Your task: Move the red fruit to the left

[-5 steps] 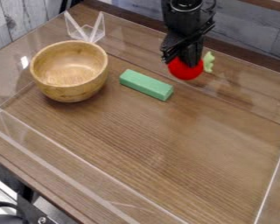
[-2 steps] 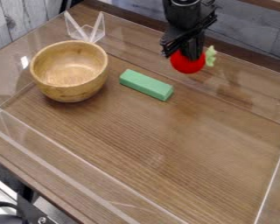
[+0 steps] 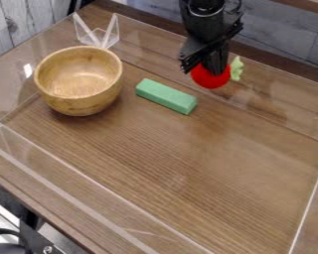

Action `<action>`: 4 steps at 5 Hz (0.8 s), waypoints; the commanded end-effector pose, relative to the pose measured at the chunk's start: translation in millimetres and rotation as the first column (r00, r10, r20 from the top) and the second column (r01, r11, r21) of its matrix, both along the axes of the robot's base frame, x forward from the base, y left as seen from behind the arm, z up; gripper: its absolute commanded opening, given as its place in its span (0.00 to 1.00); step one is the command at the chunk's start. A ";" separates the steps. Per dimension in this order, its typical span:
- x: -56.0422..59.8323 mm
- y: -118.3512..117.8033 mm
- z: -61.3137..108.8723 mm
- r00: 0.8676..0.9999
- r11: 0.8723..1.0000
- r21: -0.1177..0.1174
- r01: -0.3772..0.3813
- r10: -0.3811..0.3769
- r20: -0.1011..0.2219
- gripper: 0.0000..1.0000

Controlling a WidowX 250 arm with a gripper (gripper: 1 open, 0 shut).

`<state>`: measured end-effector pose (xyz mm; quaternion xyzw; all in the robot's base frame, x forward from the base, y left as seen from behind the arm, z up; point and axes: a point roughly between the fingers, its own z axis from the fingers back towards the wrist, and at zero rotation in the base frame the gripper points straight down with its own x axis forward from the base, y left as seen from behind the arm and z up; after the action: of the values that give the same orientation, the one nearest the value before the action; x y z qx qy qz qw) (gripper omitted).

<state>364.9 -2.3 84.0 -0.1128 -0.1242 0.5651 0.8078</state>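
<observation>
**Black gripper [image 3: 210, 65] clamped on small glossy red toy fruit [image 3: 215, 79], upper right of frame**

- The dark robot arm comes in from the top edge, right of centre. The gripper points steeply downward.
- The fingers are drawn in tight against either side of the red toy fruit and grip it. They hide part of its upper half.
- The pale green leafy stem [image 3: 237, 67] sticks out on the fruit's right side, clear of the fingers.
- I cannot tell whether the fruit sits on the tabletop or hangs just clear of it.
- A flat green rectangular block [image 3: 166, 96] lies diagonally on the wood, near the fruit to its lower left and not touching it.
- A round light wooden bowl [image 3: 79, 79] stands upright at upper left, well apart from the fruit, with the block between them.
- The brown wood-grain table [image 3: 189, 174] is edged by clear plastic walls [image 3: 314, 198].
</observation>
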 end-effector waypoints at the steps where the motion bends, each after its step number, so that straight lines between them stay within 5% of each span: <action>1: -7.0 4.1 43.6 0.996 0.998 -0.020 0.053 -0.051 0.070 0.00; 2: -27.3 15.4 56.7 0.992 0.993 -0.029 0.110 -0.108 0.069 0.00; 4: -81.0 22.9 43.6 0.970 0.972 0.001 0.236 -0.235 0.065 0.00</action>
<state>280.6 19.2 115.7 -0.1418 -0.1132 0.4655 0.8663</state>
